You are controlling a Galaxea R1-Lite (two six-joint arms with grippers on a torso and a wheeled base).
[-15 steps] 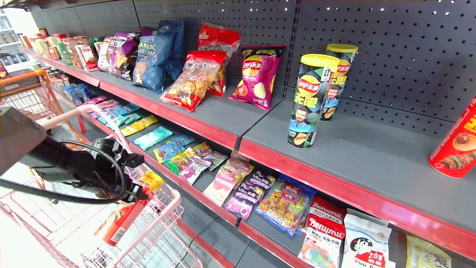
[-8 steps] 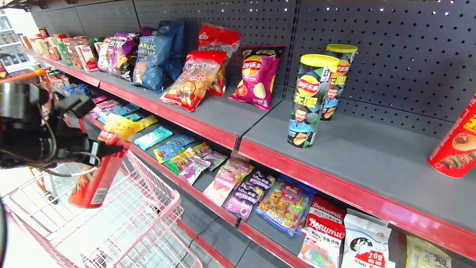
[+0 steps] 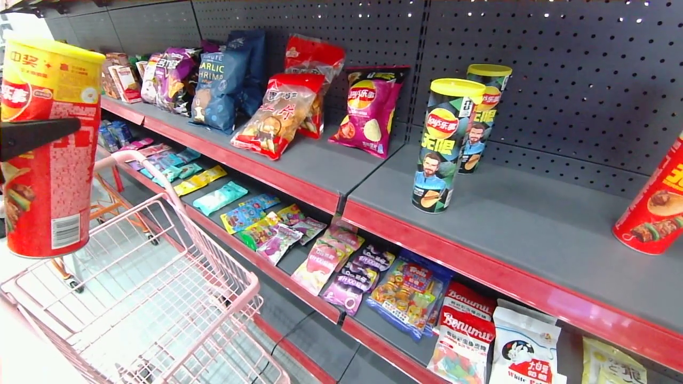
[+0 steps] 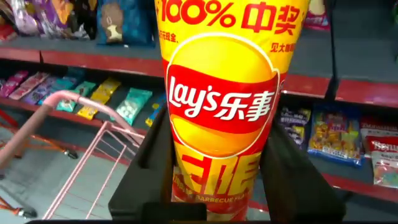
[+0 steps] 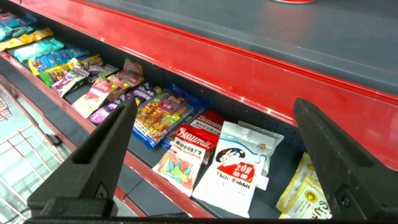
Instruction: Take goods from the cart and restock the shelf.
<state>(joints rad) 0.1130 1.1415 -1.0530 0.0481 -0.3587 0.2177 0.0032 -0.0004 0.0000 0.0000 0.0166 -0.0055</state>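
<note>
Left gripper [image 4: 219,186] clamps tall red-and-yellow cardboard chip canister [image 3: 53,202] at mid-body, upright. Judged light, rigid, crushable, slick-walled; mid-height hold suits. Right gripper [image 5: 214,168] spread, empty.

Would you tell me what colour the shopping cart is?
The cart is pink, clearest in the head view.

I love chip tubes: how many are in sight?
4: held red tube in the left tool; front dark tube and rear dark tube on the upper shelf; far red tube cut off at right. Others may be hidden.
</note>
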